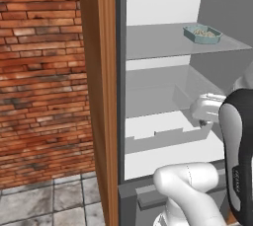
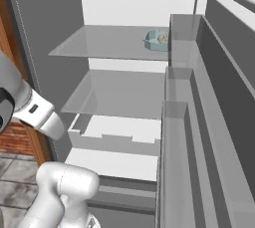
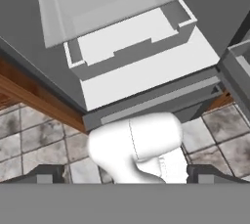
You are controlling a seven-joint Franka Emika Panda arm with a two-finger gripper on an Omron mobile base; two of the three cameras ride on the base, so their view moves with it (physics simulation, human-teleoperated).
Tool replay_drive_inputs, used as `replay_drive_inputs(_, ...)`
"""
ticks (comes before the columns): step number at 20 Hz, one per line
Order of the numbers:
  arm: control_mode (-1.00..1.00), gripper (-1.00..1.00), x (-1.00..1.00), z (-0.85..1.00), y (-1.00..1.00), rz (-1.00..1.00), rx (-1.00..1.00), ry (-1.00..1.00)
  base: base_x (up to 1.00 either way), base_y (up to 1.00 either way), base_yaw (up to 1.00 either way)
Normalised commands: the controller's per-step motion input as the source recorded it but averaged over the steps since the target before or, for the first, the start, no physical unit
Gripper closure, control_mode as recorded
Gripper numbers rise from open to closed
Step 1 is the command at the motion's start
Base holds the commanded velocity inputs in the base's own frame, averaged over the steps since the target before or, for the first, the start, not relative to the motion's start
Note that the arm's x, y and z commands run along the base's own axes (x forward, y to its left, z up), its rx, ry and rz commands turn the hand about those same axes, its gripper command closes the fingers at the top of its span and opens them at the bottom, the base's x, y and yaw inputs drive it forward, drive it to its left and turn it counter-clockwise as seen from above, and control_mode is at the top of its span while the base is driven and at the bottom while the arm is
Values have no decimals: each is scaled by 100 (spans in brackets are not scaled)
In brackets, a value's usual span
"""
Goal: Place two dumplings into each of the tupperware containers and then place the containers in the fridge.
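The fridge (image 1: 148, 42) stands open in front of me, with grey shelves and a white back panel. A teal tupperware container (image 1: 202, 34) rests on the upper shelf toward the right, and it appears again in the right base view (image 2: 158, 40). Pale lumpy dumplings (image 1: 203, 33) lie inside it (image 2: 162, 37). My gripper (image 3: 126, 175) is open, its two dark fingertips (image 3: 46, 174) far apart with nothing between them. It hangs in front of the lower shelves (image 1: 203, 117), well below the container, and points down at the fridge's bottom drawer (image 3: 132, 37).
The open fridge door with stacked grey bins (image 2: 184, 87) runs along the right. A brown wooden side panel (image 1: 99, 96) edges the fridge on the left, beside a brick wall (image 1: 39, 72). Grey floor tiles (image 1: 44, 203) lie below.
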Motion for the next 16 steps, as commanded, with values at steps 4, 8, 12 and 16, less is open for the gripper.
replay_drive_inputs(4, -100, -100, -2, 1, -7, 9, -8, 2, 0, 0, 0)
replay_drive_inputs(8, -100, -100, -4, 1, 0, 0, -7, 0, 0, 0, 0)
replay_drive_inputs(12, -100, -100, -19, 0, 1, 0, -11, 0, 0, 0, 0)
replay_drive_inputs(16, -100, -100, -2, 0, 0, 2, -2, 0, 0, 0, 0)
